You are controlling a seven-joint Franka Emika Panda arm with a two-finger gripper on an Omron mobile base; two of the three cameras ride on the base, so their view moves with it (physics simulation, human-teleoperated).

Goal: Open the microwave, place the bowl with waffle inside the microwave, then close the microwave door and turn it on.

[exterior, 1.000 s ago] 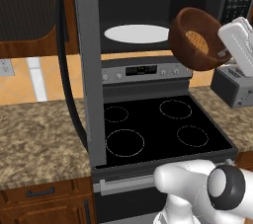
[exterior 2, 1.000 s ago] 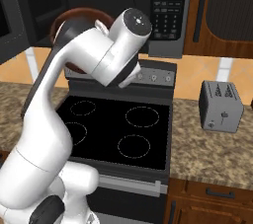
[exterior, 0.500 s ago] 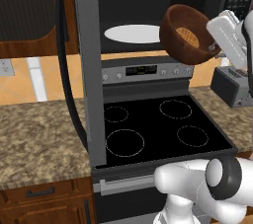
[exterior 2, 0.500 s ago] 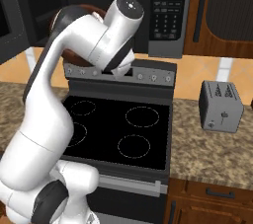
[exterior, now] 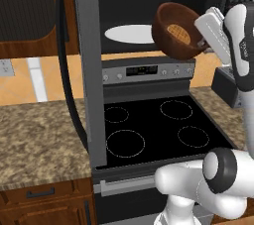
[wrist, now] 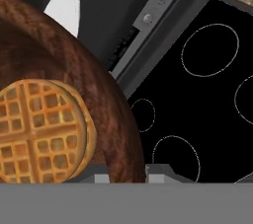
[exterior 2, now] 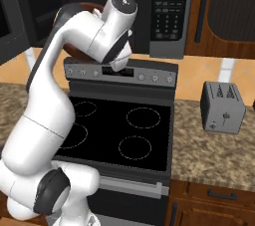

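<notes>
**Wooden bowl held in front of open microwave cavity**

Reddish-brown bowl with waffle [exterior: 177, 30] is held in the air, tipped on its side, above the rear edge of the stove [exterior: 158, 132] and just in front of the open microwave [exterior: 149, 6]. The gripper [exterior: 206, 38] is clamped on the bowl's rim, jaws closed onto the bowl wall. The waffle [wrist: 42, 129] rests against the inside of the bowl. The microwave door [exterior: 89, 65] stands swung wide to the left, its black handle bar [exterior: 64, 60] facing outward. The white turntable plate [exterior: 130, 33] lies inside the cavity, behind and to the left of the bowl. A grey toaster [exterior 2: 222, 106] stands on the counter [exterior 2: 219, 145] right of the stove.
</notes>
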